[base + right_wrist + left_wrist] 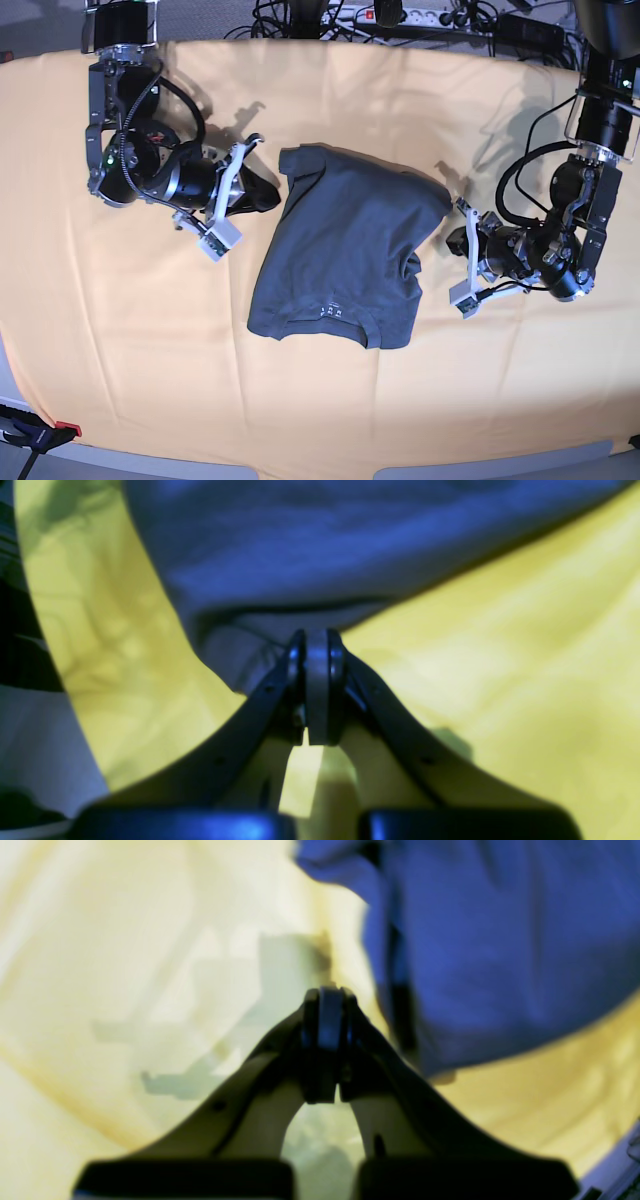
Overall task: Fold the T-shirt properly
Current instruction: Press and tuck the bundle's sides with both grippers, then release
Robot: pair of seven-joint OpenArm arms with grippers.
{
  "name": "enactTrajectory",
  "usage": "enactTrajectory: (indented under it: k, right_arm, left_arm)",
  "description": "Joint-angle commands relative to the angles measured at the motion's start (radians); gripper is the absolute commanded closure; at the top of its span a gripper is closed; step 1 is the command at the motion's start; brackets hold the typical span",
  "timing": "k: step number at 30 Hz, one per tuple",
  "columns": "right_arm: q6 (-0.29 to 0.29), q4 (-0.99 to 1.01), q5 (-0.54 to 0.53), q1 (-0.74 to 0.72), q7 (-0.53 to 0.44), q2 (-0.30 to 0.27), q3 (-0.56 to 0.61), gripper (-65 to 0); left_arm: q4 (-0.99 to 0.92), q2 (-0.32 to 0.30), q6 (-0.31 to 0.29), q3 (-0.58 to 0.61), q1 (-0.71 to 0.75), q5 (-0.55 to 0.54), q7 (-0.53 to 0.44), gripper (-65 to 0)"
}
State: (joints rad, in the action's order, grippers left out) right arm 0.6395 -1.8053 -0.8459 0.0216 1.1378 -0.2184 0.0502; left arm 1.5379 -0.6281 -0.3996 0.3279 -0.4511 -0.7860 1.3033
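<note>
Dark slate-grey short-sleeved cotton T-shirt (pixel 345 255) lies mid-tabletop in my base view, partly folded into a rough upright block, round collar with small pale print at the near edge, some bunching along its right side. It sits on the pale orange-yellow cloth (pixel 320 400) that covers the tabletop.

My right end effector (pixel 268 197) is on the base view's left, just beside the shirt's upper left edge. Its jaws are pressed fully together. In the right wrist view the right end effector (pixel 317 645) has its tips right at a grey hem fold; blur stops me telling whether any fabric is pinched, so I call it empty-looking but unsure.

My left end effector (pixel 455 240) is on the base view's right, close to the shirt's bunched right side. Jaws also fully together. In the left wrist view the left end effector (pixel 327 1005) sits over bare yellow cloth, with the T-shirt (pixel 500 940) off to its right, apart from the tips.

Black cables and a power strip (pixel 400 15) run along the far edge.
</note>
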Motion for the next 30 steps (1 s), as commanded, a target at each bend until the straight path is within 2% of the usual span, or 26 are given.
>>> enactTrajectory:
  k: [1, 3, 9, 13, 16, 21, 26, 30]
  right_arm:
    - [0.005, -0.018, -0.053, -0.025, -0.026, -0.016, -0.005, 0.0]
    - [0.021, -0.018, -0.103, -0.023, -0.025, -0.036, -0.005, 0.0]
    - [0.032, -0.018, -0.098, -0.021, -0.023, -0.040, -0.005, 0.0]
    - [0.050, -0.018, -0.097, -0.042, -0.023, -0.040, -0.005, 0.0]
    - [0.053, -0.018, -0.097, -0.052, -0.030, -0.040, -0.005, 0.0]
    - [0.059, -0.018, -0.088, -0.055, -0.075, -0.040, -0.005, 0.0]
    - [0.059, -0.018, 0.022, -0.055, -0.159, -0.039, -0.005, 0.0]
    - [0.051, -0.018, 0.044, -0.055, -0.158, -0.040, -0.005, 0.0]
  left_arm:
    - [0.016, -0.006, 0.000, -0.010, -0.027, 0.003, -0.008, 0.0]
    - [0.016, -0.007, 0.017, -0.010, -0.026, 0.055, -0.008, 0.0]
    - [0.015, -0.006, 0.151, -0.010, 0.043, 0.286, -0.024, 0.0]
    - [0.015, -0.006, 0.162, -0.010, 0.101, 0.314, -0.027, 0.0]
    - [0.015, -0.003, 0.159, -0.010, 0.136, 0.255, -0.029, 0.0]
    - [0.023, 0.008, 0.114, -0.010, 0.173, 0.158, -0.022, 0.0]
    - [0.079, 0.022, 0.013, -0.010, 0.177, -0.003, 0.000, 0.0]
    - [0.129, 0.021, -0.027, -0.010, 0.177, -0.063, 0.014, 0.0]
